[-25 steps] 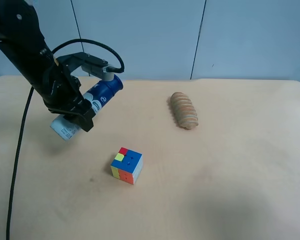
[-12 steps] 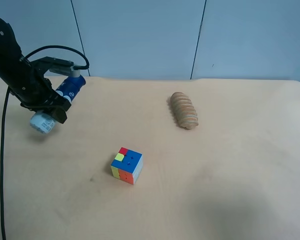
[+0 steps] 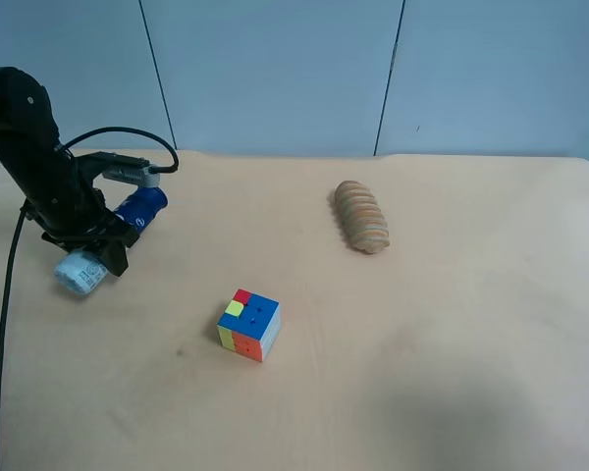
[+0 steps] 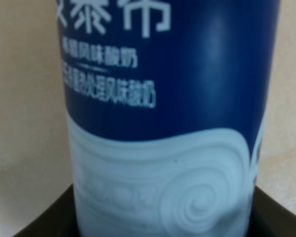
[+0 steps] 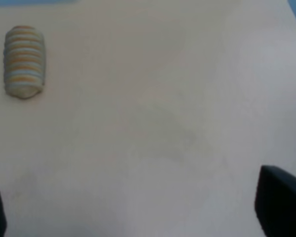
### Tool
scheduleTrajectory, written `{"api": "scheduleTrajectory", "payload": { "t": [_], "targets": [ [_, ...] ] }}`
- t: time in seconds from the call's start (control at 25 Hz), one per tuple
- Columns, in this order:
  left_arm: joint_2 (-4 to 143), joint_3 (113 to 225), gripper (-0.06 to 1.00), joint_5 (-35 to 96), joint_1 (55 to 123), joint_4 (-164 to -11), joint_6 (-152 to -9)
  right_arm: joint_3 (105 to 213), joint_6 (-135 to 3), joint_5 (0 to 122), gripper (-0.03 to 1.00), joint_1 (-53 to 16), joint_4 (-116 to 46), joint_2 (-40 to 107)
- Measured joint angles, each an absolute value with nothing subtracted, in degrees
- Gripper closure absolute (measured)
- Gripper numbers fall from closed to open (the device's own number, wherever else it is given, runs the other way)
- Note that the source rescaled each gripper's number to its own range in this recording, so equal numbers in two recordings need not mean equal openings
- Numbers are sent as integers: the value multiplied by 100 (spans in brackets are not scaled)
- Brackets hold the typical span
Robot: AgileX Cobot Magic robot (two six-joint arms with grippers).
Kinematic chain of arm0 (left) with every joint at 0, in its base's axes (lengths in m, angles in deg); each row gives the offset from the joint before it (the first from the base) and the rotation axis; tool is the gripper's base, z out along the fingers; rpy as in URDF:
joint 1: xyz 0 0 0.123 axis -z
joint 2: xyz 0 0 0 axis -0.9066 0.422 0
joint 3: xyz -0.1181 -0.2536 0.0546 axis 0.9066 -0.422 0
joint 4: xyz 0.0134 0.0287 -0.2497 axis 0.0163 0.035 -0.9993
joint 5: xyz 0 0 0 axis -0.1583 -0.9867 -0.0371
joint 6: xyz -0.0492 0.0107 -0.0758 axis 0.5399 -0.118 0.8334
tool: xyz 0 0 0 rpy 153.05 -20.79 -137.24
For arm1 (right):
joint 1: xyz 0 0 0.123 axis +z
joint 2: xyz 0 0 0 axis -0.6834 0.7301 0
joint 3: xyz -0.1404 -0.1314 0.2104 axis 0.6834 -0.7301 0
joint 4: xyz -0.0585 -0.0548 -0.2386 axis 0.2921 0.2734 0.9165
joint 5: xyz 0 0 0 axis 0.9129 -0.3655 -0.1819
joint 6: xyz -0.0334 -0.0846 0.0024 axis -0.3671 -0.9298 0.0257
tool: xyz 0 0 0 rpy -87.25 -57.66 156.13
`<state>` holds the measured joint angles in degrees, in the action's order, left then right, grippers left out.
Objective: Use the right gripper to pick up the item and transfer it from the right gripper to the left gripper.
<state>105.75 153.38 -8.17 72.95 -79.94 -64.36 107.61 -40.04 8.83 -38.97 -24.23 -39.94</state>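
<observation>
The left hand (image 3: 96, 235), on the black arm at the exterior high view's left, is clenched around the middle of the bottle (image 3: 142, 208). The left wrist view settles which arm this is, since the navy-and-white label fills it and the dark fingers (image 4: 278, 210) cradle the white part. The bottle lies tilted across the hand. Its navy cap end juts out on the hand's far side and its white base on the near side, low over the bench (image 3: 452, 324). Whether the base touches the bench cannot be told.

The right hand (image 5: 138, 205) is released. Only its two dark fingertips show at the edges of the right wrist view, wide apart with nothing between them, and the ribbed wooden piece (image 5: 23, 61) lies well ahead of it. It is out of sight in the exterior high view.

By this showing the bottle appears to have reached the hand it was meant for. What remains is to lay it down and let go:
- Ease the squeeze gently, because the smooth round body could roll or slide between the fingers.
- Keep the overhanging base from knocking the bench.
- Mind the trailing cable (image 3: 5, 324) beside the hand.

The puzzle cube (image 3: 248, 325) sits well apart from the hand, out of the way.
</observation>
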Motion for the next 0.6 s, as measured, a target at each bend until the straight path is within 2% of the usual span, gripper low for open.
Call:
{"api": "scheduleTrajectory", "payload": {
  "t": [0.08, 0.12, 0.16, 0.24, 0.32, 0.44, 0.6],
  "targets": [
    [10584, 15338, 91, -817, 7295, -7994, -6436, 10761, -4004, 883, -3, -3897, -2423, -3994],
    [10584, 15338, 87, -817, 7295, -7999, -6431, 10761, -4004, 883, -3, -3897, -2423, -3994],
    [10584, 15344, 73, -817, 7295, -8007, -6431, 10761, -4004, 883, -3, -3897, -2423, -3994],
    [10584, 15362, 25, -812, 7295, -8021, -6426, 10761, -4004, 883, -3, -3897, -2423, -3994],
    [10584, 15374, 5, -804, 7295, -8026, -6426, 10761, -4004, 883, -3, -3897, -2423, -3994],
    [10584, 15386, -3, -786, 7295, -8026, -6421, 10761, -4004, 883, -3, -3897, -2423, -3994],
    [10434, 15461, -4, -911, 7295, -8027, -6421, 10761, -4004, 883, -3, -3897, -2423, -3994]
  ]
}}
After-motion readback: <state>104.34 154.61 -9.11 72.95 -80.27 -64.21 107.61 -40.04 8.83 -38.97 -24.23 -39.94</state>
